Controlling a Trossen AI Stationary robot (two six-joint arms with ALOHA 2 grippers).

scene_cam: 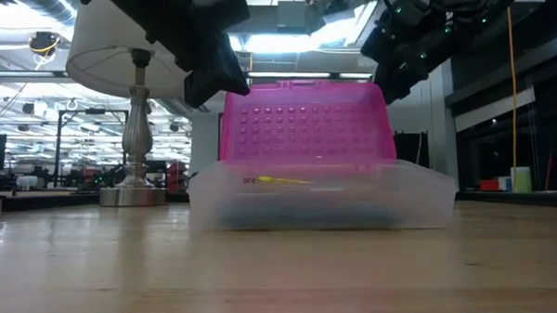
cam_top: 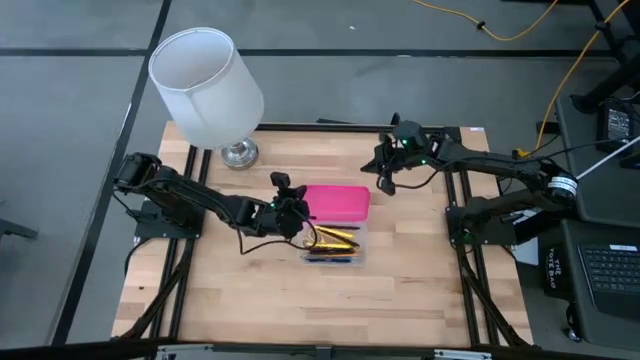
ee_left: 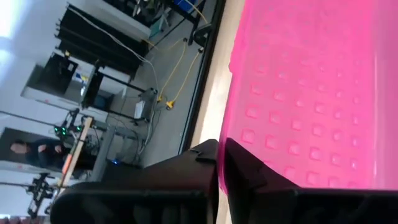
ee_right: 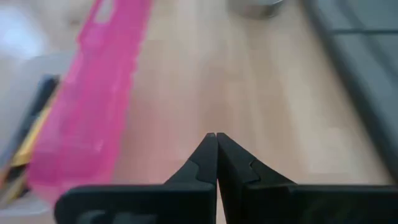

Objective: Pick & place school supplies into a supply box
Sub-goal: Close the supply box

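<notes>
Wooden table (cam_top: 300,310) carries the supply box (cam_top: 335,247) near its middle, and every place below is given from that box. The white lamp (cam_top: 205,85) stands well behind it and off to the left arm's side. Its hot-pink lid (scene_cam: 305,123) is upright on the hinge along the far edge, over the clear base. The school supplies (cam_top: 332,241) already lie inside the base, yellow and dark pens showing through the wall; no loose pen shows on the wood around it.

The left gripper (cam_top: 290,205) hangs at the box's left end, just beside the raised lid, its fingers (ee_left: 242,168) pinching the lid's edge. The right gripper (cam_top: 388,180) hovers near the lid's far right corner, apart from it, fingers together and empty.

The biggest risk is probably the light plastic box: a sideways nudge from the left arm could slide or tip it and spill the pens. A smaller risk is the lid, which looks free on its hinge; once it is let go, a brush from either arm could knock it down, or flat backward. A pen lying high in the base might then jam the lid short of closing
</notes>
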